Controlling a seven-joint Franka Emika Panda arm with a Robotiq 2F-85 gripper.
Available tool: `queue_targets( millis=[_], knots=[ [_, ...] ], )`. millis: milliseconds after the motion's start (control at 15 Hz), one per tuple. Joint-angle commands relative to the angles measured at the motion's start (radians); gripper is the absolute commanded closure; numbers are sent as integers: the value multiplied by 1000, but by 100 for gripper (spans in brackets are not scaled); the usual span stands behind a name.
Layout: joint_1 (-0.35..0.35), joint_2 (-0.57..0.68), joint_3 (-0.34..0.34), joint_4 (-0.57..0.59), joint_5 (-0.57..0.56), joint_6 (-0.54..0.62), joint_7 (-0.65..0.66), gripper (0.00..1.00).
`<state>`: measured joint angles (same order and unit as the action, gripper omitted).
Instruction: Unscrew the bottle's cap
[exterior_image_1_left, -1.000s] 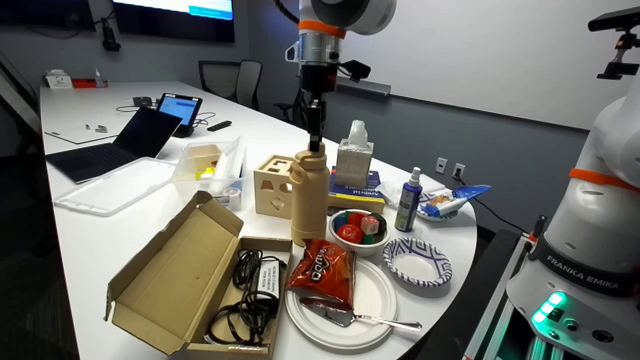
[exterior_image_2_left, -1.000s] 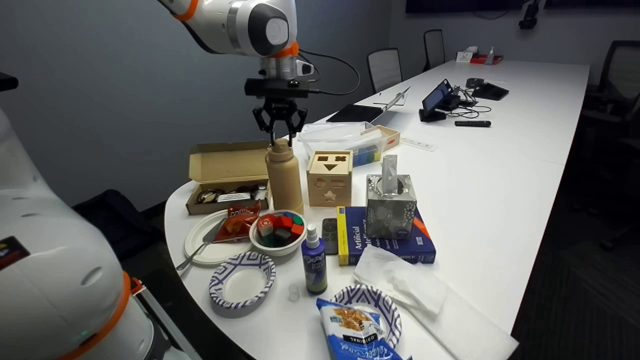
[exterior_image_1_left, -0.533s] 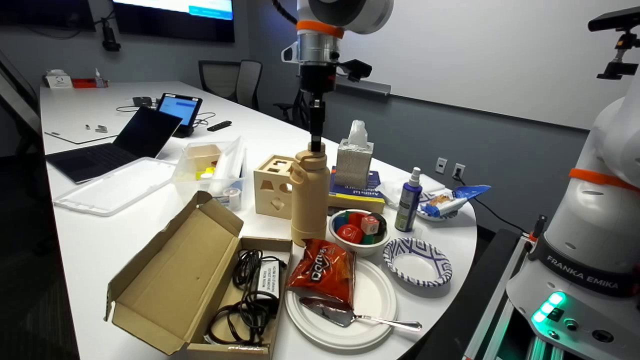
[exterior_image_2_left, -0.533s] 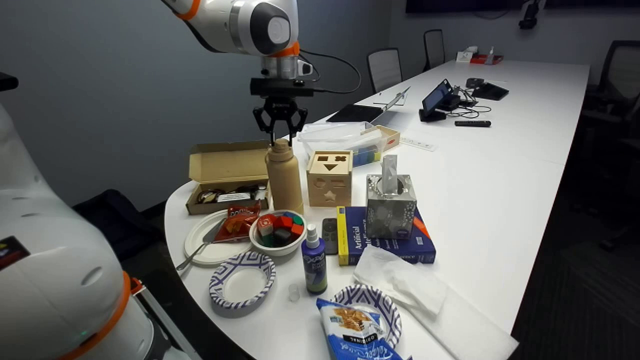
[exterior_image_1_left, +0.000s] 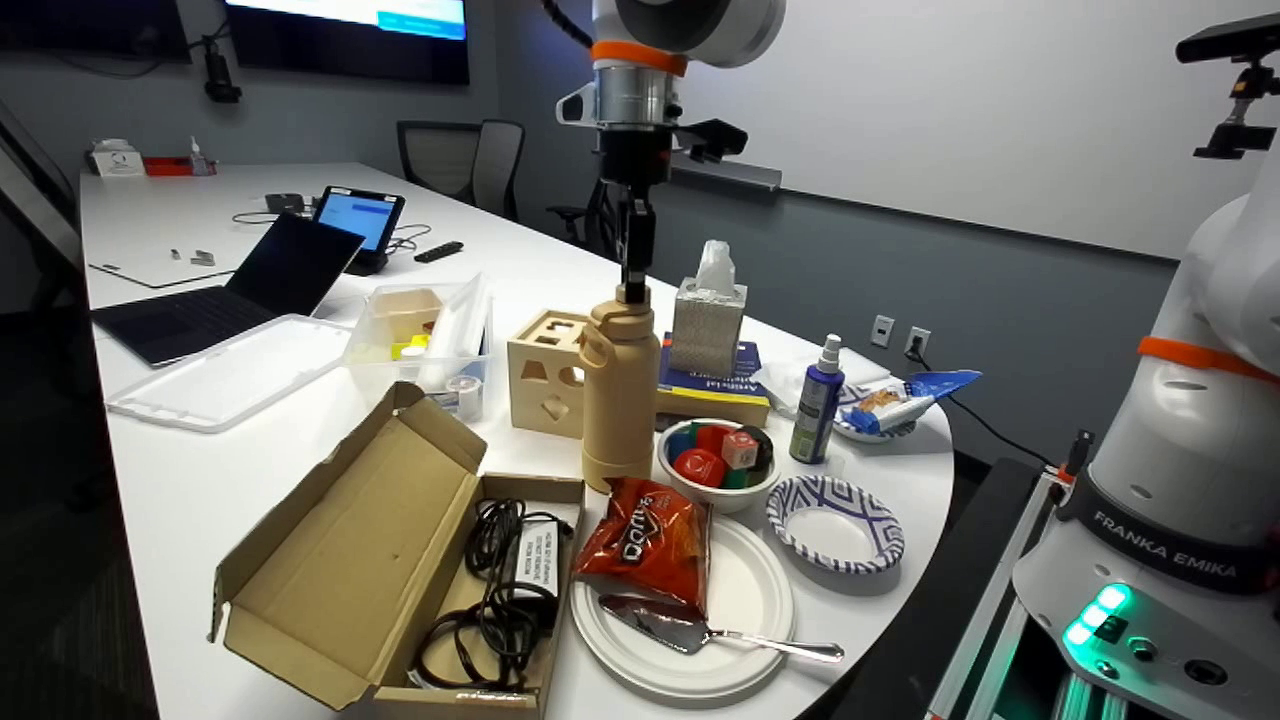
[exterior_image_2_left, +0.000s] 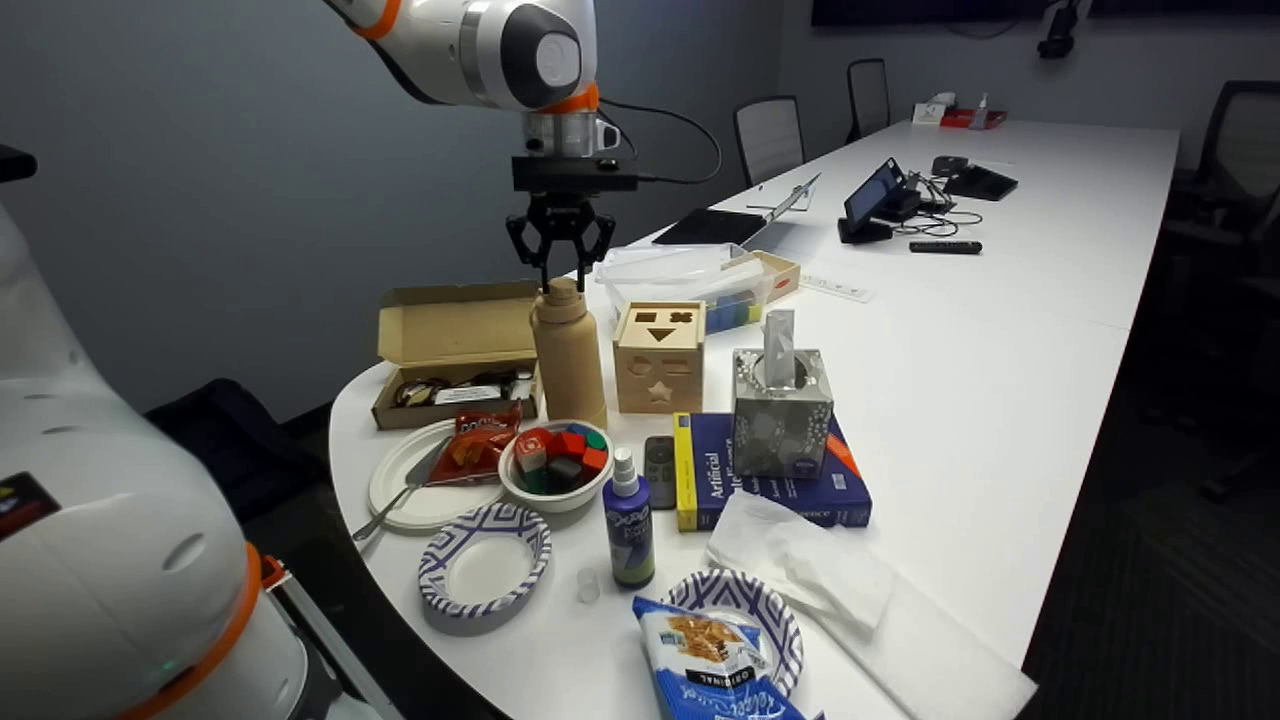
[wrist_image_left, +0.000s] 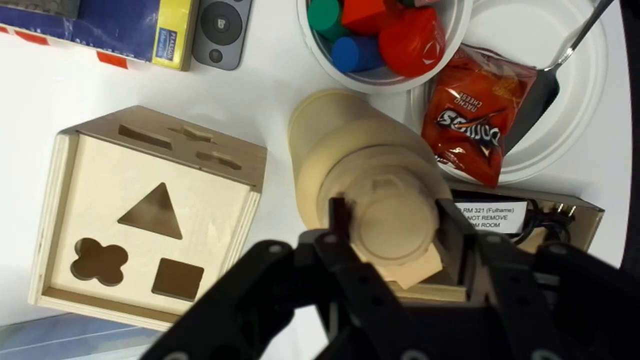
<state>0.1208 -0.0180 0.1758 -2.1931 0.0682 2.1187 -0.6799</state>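
The tall tan bottle (exterior_image_1_left: 618, 420) stands upright on the table in both exterior views (exterior_image_2_left: 570, 370). In the wrist view its body (wrist_image_left: 320, 122) slants away beneath the cap. The small round tan cap (wrist_image_left: 395, 230) sits on top of the neck and also shows in an exterior view (exterior_image_2_left: 564, 291). My gripper (exterior_image_2_left: 563, 280) points straight down over the bottle. Its two fingers are on opposite sides of the cap, close against it in the wrist view (wrist_image_left: 392, 207). In an exterior view the gripper (exterior_image_1_left: 635, 290) hides part of the cap.
A wooden shape box (wrist_image_left: 150, 200), an open cardboard box (exterior_image_1_left: 340, 560), a chip bag (exterior_image_1_left: 648, 540) and a bowl of blocks (exterior_image_2_left: 555, 500) surround the bottle. A purple spray bottle (exterior_image_2_left: 629, 535) and a tissue box (exterior_image_2_left: 780, 430) on a book (exterior_image_2_left: 705, 480) stand further off.
My gripper and wrist have turned about the upright axis, with the fingers staying at the cap. The camera mount has shifted right in an exterior view. The bottle has not visibly moved.
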Motion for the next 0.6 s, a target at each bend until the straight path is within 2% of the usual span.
queue_targets(
  millis=[0, 267, 533],
  knots=[
    [18, 54, -7, 28, 11, -19, -93, 79],
    [15, 68, -7, 47, 20, -34, -178, 79],
    [13, 71, -7, 64, 11, -59, -197, 79]
  ],
)
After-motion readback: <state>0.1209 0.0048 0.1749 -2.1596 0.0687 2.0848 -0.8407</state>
